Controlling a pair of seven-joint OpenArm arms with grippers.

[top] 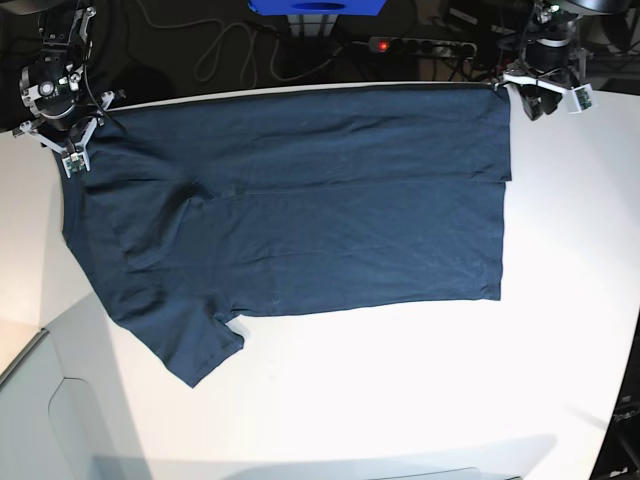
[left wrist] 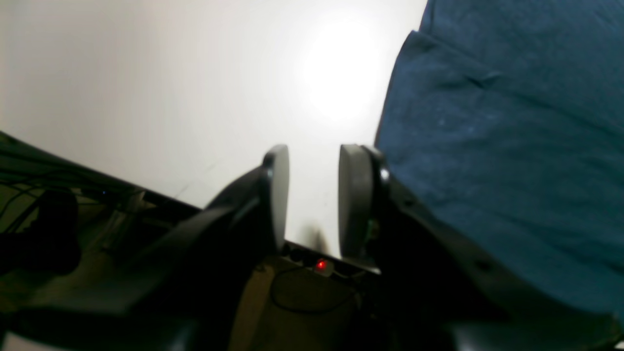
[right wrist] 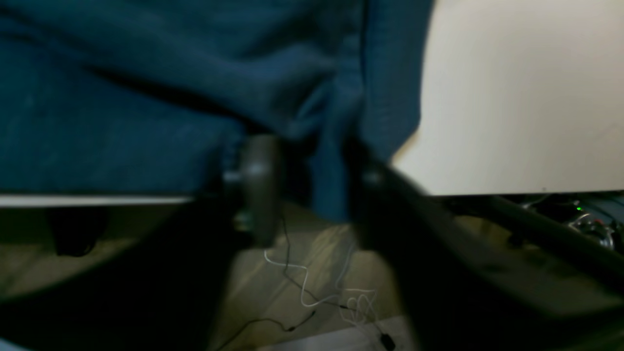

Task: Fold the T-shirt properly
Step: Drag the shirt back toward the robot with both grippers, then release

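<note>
The dark navy T-shirt (top: 320,200) lies folded over on the white table (top: 400,380), one sleeve pointing toward the front left. My left gripper (top: 548,100) hovers at the shirt's back right corner. In the left wrist view it (left wrist: 314,195) stands open with bare table between the pads, and the T-shirt (left wrist: 512,146) lies just to its right. My right gripper (top: 60,140) sits at the shirt's back left corner. In the blurred right wrist view its jaws (right wrist: 312,190) are apart, with a hanging fold of the T-shirt (right wrist: 122,97) between them.
A power strip (top: 420,45) with a red light and loose cables lies behind the table's back edge. A blue object (top: 315,6) stands at the top centre. A grey panel (top: 30,400) borders the front left corner.
</note>
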